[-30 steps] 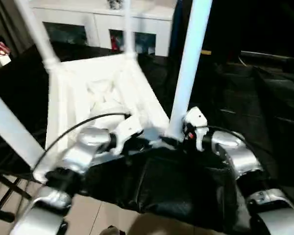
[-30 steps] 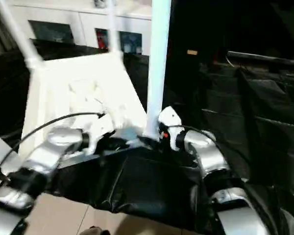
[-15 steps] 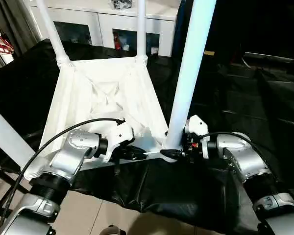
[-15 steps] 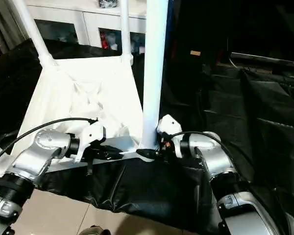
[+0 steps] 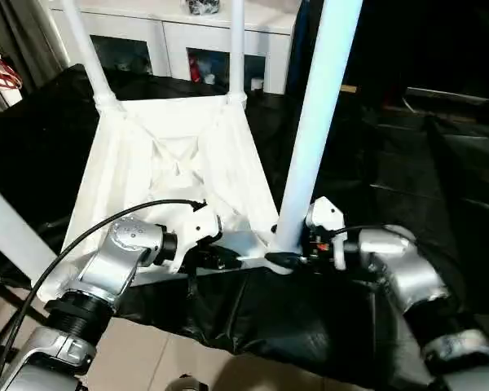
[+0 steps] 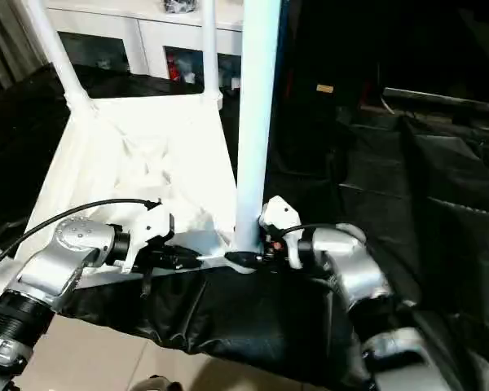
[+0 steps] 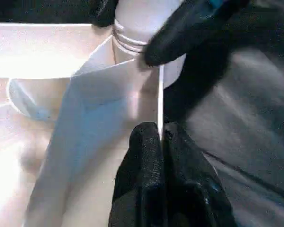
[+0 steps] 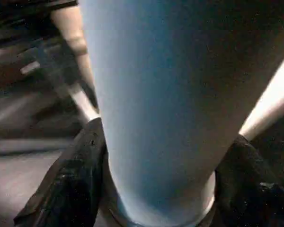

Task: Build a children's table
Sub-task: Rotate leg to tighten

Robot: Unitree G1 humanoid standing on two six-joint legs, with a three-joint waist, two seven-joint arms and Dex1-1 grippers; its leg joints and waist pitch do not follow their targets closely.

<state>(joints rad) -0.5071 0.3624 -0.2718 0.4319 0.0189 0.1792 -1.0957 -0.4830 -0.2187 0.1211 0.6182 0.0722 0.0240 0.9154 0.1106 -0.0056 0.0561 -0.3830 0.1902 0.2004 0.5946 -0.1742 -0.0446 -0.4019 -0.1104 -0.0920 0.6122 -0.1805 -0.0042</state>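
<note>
Left wrist view: left end effector (image 7: 160,137) clenched on table rim (image 7: 159,101); right end effector (image 8: 151,189) around leg (image 8: 156,94)

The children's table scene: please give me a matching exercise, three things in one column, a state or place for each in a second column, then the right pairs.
1. left pincer
2. right pincer
3. white cabinet

A. stands behind the upturned table top
B. fingers on either side of the near leg's base
C. shut on the table top's near rim

Pairs: 1-C, 2-B, 3-A
</note>
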